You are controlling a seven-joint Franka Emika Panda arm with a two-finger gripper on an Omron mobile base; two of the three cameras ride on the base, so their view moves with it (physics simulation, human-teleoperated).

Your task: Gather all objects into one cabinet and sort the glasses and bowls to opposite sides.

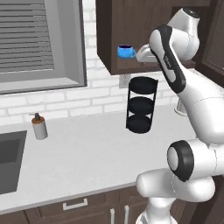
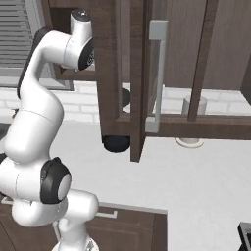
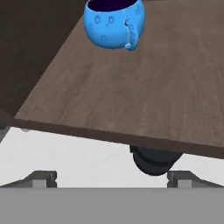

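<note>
A bright blue mug (image 1: 126,51) with a dark inside stands on the bottom shelf (image 3: 131,96) of the open dark brown cabinet (image 1: 131,22). It is one of the glasses. In the hand view the mug (image 3: 113,22) sits at the top with its handle turned to the right. My gripper (image 3: 111,181) is open with nothing between its fingers, drawn back outside the shelf's front edge. In the left base view the gripper (image 1: 140,55) hovers just right of the mug, apart from it. The cabinet door (image 2: 132,78) hangs open, showing its grey bar handle (image 2: 158,73). The bowls are out of view.
A black three-tier round rack (image 1: 141,105) stands on the counter right under the cabinet. A soap dispenser (image 1: 40,127) and a sink (image 1: 8,162) are at the left. A white cylinder (image 2: 192,122) stands on the counter behind the open door.
</note>
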